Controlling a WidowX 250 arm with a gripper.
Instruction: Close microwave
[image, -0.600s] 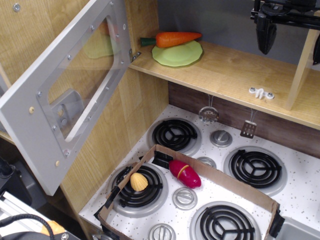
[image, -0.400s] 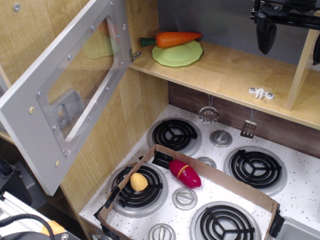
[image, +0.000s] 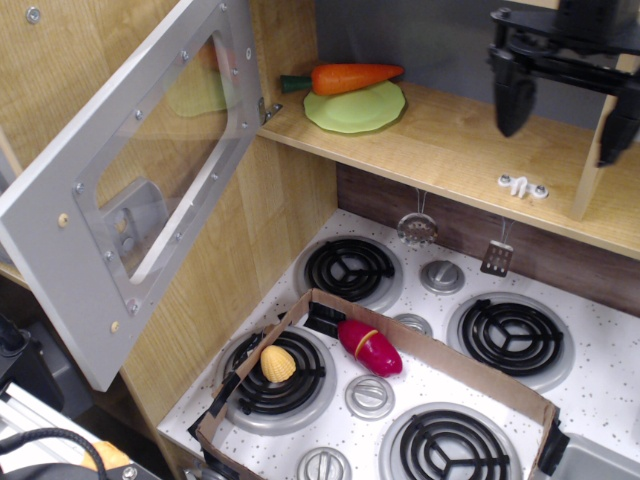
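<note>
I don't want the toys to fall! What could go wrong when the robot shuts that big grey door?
1. The black gripper hangs open far right of the silver-grey microwave door with the clear window; crossing over, it might knock the orange toy carrot off the green plate.
2. The door is swung wide, so a push near its hinge may slip instead of closing it.

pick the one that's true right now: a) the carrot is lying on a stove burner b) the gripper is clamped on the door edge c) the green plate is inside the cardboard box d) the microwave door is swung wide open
d: the microwave door stands swung far out from its hinge, with the open gripper far off to the right, not touching it; the carrot lies on the green plate up on the shelf.
</note>
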